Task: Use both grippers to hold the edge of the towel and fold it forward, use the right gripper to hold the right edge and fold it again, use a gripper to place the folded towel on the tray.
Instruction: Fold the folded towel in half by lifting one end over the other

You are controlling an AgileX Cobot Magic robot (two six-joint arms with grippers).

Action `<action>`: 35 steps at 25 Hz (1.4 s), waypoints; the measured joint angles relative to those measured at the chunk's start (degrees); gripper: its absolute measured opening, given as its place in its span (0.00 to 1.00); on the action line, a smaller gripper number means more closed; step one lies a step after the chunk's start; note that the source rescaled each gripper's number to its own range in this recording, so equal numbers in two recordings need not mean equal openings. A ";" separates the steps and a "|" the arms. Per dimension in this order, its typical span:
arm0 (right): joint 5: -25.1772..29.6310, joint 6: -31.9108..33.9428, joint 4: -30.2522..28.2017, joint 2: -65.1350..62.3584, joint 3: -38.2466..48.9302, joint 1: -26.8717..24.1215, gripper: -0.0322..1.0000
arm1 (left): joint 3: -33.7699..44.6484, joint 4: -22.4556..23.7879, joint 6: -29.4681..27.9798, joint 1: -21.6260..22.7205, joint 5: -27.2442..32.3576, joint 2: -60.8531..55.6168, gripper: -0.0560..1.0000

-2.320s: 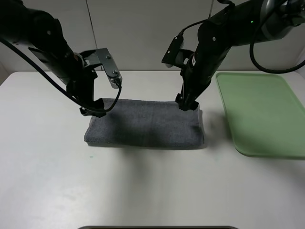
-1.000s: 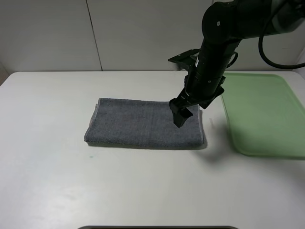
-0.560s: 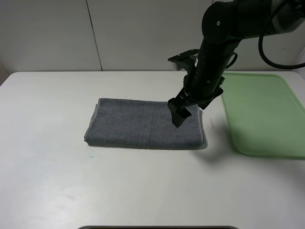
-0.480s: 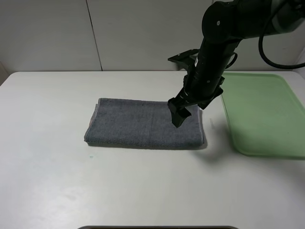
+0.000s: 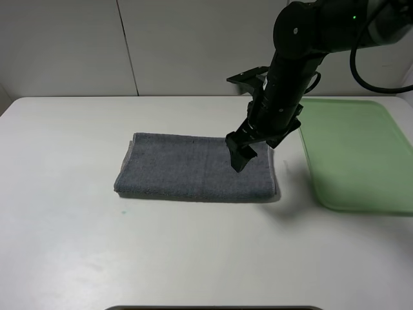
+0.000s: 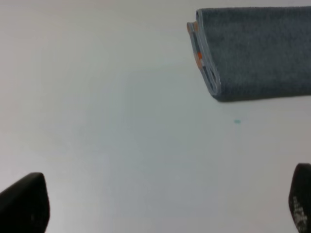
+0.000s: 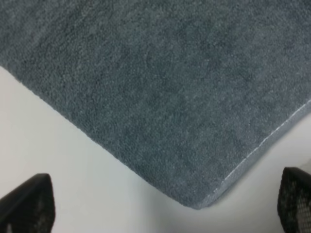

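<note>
A grey towel (image 5: 187, 166) lies folded once into a long strip on the white table. My right gripper (image 5: 239, 157) hangs over the towel's right part, a little in from its right edge, open and empty. In the right wrist view the towel's corner (image 7: 160, 82) lies between the spread fingertips (image 7: 26, 204) of the right gripper (image 7: 160, 213). My left gripper (image 6: 163, 208) is open and empty over bare table, off the towel's left end (image 6: 257, 53), whose layered edge shows. The left arm is out of the exterior view. A green tray (image 5: 361, 129) sits right of the towel.
The white table (image 5: 193, 252) extends in front of and left of the towel. The tray's left rim (image 5: 308, 155) lies a short way from the towel's right edge. A pale wall stands behind the table.
The left arm has left the towel's left edge and gone out of the exterior view. The right gripper moved from the towel's far right corner to above its right part; lately almost still.
</note>
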 joint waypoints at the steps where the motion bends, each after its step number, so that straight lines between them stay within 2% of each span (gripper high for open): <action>1: 0.00 0.00 0.00 0.00 0.00 0.00 1.00 | 0.00 0.00 -0.17 0.00 0.00 0.00 1.00; 4: 0.00 0.97 0.03 0.00 0.00 0.00 1.00 | 0.00 0.05 -0.28 0.00 0.00 0.00 1.00; 9: -1.86 7.20 0.14 0.00 0.00 0.00 1.00 | 0.00 0.05 -0.35 1.95 0.00 0.00 1.00; 17: -7.70 26.05 -0.72 0.00 0.00 -0.10 1.00 | 0.00 0.05 -0.35 15.50 0.00 0.00 1.00; 19: -9.32 30.46 -0.72 0.57 -0.07 -0.63 1.00 | 0.00 0.05 -0.35 16.87 0.00 0.00 1.00; 20: -10.08 31.79 -0.72 1.07 -0.08 -1.03 1.00 | 0.00 0.05 -0.35 19.54 0.00 0.00 1.00; 24: -11.43 33.42 -0.72 4.45 -0.08 -2.72 1.00 | 0.00 0.12 -0.35 22.57 0.00 0.00 1.00; 29: -13.31 32.60 -0.94 7.05 -0.08 -5.55 1.00 | 0.00 0.23 -0.35 22.75 0.00 0.00 1.00; 35: -13.43 28.54 -1.14 8.99 -0.13 -8.66 1.00 | 0.00 0.22 -0.35 22.75 0.00 0.00 1.00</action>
